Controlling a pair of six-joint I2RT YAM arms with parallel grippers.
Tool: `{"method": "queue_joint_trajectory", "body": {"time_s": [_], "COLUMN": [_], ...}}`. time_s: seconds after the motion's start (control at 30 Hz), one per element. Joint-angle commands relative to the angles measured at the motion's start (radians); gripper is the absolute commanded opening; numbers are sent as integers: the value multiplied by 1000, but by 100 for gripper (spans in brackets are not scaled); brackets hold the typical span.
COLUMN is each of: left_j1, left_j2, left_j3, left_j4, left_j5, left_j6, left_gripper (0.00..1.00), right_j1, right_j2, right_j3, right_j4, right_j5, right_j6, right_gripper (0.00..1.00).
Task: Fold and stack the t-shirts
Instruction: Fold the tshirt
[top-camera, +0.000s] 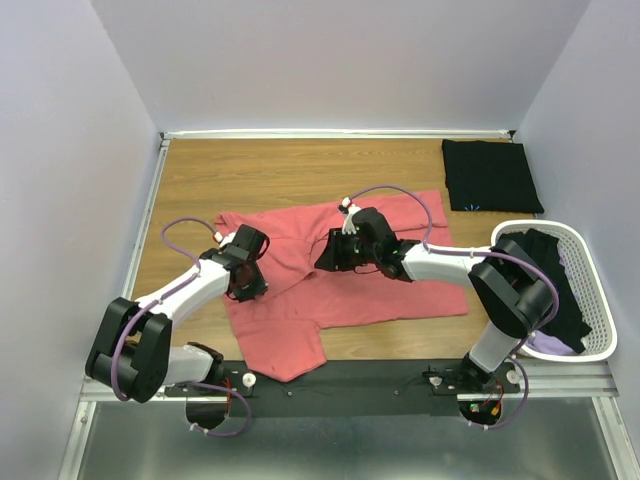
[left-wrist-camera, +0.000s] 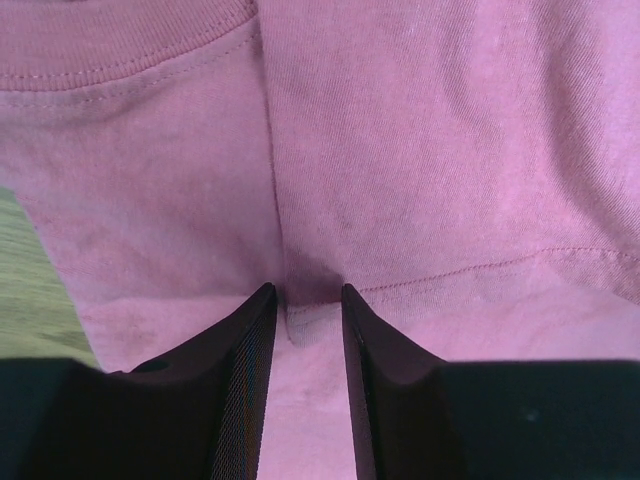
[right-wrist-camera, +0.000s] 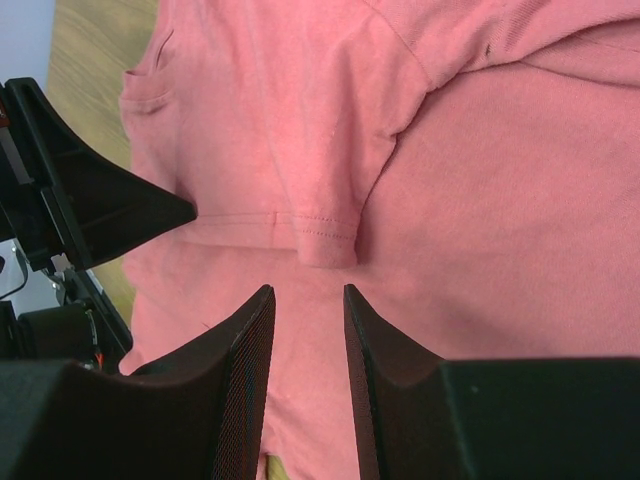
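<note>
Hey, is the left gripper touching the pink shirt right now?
Touching. The left wrist view shows the left gripper pressed down into the coral-pink t-shirt, with the corner of a hemmed edge lying flat between its fingers.

Bright, even overhead light fills the top view, leaving only small soft shadows on the coral-pink t-shirt (top-camera: 300, 300). The left wrist view is dimmer: the shirt darkens toward its lower middle, and the worktop (left-wrist-camera: 30, 270) left of it is blurred. The right wrist view is crisp, stitching clear.

Left end effector (left-wrist-camera: 305, 292), right end effector (right-wrist-camera: 306, 290) half-parted
</note>
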Motion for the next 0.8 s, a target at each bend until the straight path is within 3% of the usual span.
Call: {"method": "queue_joint_trajectory", "body": {"time_s": [0.0,0.4,0.5,0.77], "left_j1": [-12,-35,-43,-48], "left_j2": [-30,-12,-3,-12], "left_j3": [29,46,51,55], "left_j4": [-38,-26,-27,-40], "left_j5": [-42,-49,-51,-71], "left_j6": [-25,-22,-23,-32], "left_gripper": [41,40,36,13], "right_j1": [-3,-5,-5,-5], "right_j2": [8,13,16,38], "right_j3": [-16,-16,-18,-13], "right_j4": [29,29,29,29], "right_j5": [-19,-25,-30,-50], "right_j6": [-2,-2,-2,-8], "right_gripper": [41,41,41,41]}}
